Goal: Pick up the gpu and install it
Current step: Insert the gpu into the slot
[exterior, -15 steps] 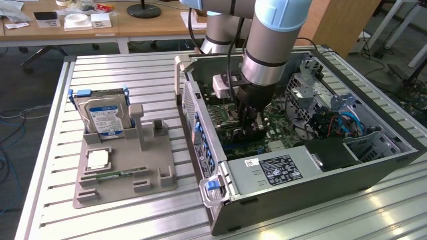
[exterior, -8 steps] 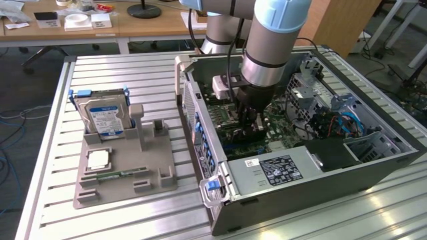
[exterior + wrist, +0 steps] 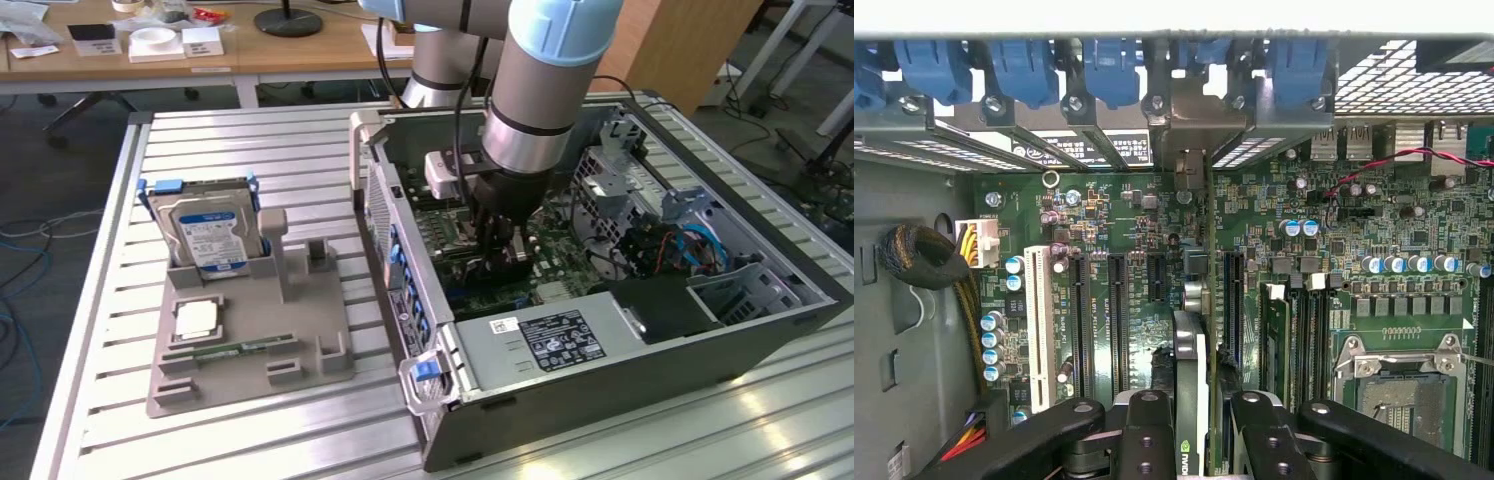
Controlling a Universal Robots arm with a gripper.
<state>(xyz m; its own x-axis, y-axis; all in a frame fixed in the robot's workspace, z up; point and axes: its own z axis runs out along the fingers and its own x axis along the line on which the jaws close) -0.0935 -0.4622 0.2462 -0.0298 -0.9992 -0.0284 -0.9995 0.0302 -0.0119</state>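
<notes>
The gpu (image 3: 1194, 380) is seen edge-on, its face hidden.

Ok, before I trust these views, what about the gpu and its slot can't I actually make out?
- Exterior view: the gpu's lower edge and the slot sit behind the tool and the arm's wrist.
- Wrist view: the gpu appears edge-on between the tool's fingers, so its face is hidden.
- Wrist view: whether the card's edge has entered the slot is hidden by the card itself.
- Wrist view: the card's lower end is cut off by the picture's edge.
- Wrist view: whether the bracket is seated cannot be told.
</notes>
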